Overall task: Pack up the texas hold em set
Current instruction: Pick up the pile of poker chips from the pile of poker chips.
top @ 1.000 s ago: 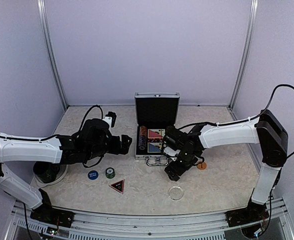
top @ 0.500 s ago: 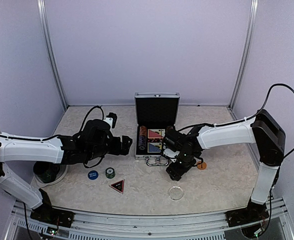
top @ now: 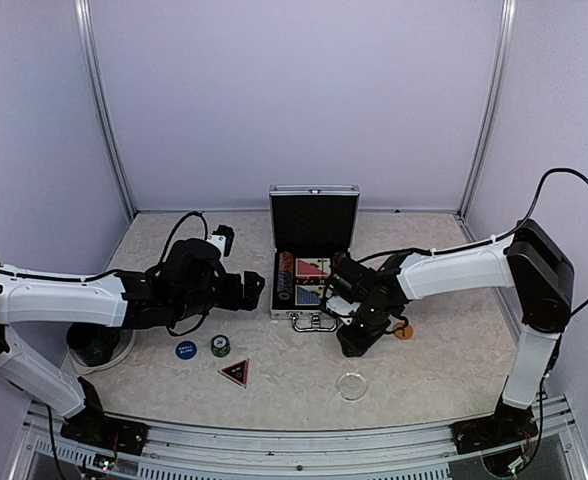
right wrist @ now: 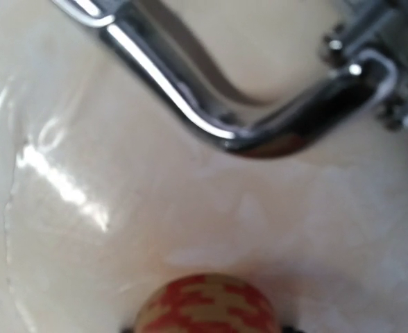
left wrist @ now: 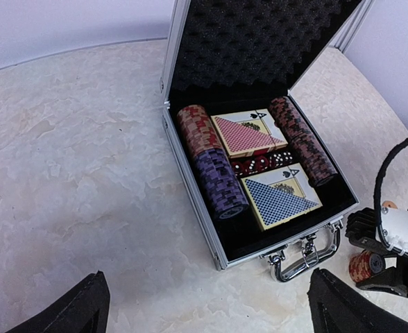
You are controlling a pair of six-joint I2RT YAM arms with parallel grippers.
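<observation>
Viewing from above, find the small silver aluminium briefcase point(top: 314, 218) at mid-table, open, with the foam-lined lid upright toward the back wall. Inside the black-lined base, from the left wrist camera, note a row of red chips point(left wrist: 192, 127), a row of purple chips point(left wrist: 220, 182) directly in front of it, a row of dark brown chips point(left wrist: 302, 144) along the right side, a red-backed card deck point(left wrist: 249, 135) and a blue-backed card deck point(left wrist: 280, 200) lying flat in the middle, and small red dice point(left wrist: 263, 161) between the two decks. Note the chrome handle point(left wrist: 306, 255) projecting from the near wall. Find the left gripper point(top: 251, 288) to the left of the case, apart from it, with black fingers point(left wrist: 79, 309) spread wide. Find the right gripper point(top: 352, 338) just in front of the handle's right end, low over the table, pinching a short stack of red-and-cream chips point(left wrist: 361, 265). Outside the case on the marble-patterned table point(top: 444, 370), locate a round orange button point(top: 403, 331) just right of the right gripper; a round blue button point(top: 185, 349), a small stack of green chips point(top: 220, 345) just beside it and a dark triangle marker point(top: 234, 372) in front of the left arm; and a clear round dish point(top: 352, 385) nearer than the right gripper.
</observation>
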